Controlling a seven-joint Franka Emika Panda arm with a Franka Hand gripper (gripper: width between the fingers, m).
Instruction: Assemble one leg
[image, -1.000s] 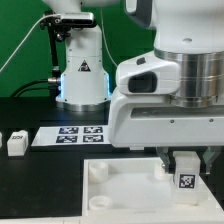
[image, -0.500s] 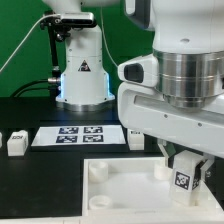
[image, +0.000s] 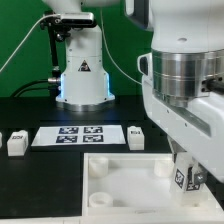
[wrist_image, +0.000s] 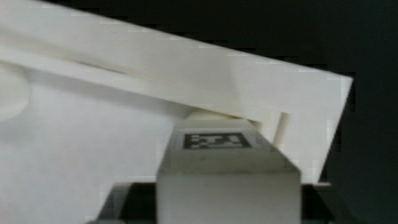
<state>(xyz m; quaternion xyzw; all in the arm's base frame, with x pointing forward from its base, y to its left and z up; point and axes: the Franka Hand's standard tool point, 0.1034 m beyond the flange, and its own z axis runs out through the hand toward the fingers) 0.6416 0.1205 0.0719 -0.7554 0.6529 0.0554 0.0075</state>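
Gripper (image: 186, 176) pinching 1 leg (image: 180, 180) by its sides, tag facing out, right over the big white square part (image: 125, 185); 2 spare legs (image: 16, 144) near the marker board (image: 80, 135).

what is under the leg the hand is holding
Below the leg in the hand lies the large white square part. Whether they touch, or a socket sits directly underneath, is hidden.

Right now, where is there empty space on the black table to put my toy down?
Bare black table lies in front of the marker board, beside the big white square part. A narrow gap sits between the small block and that board. It is crowded at the exterior view's right, where the hand holds the leg.
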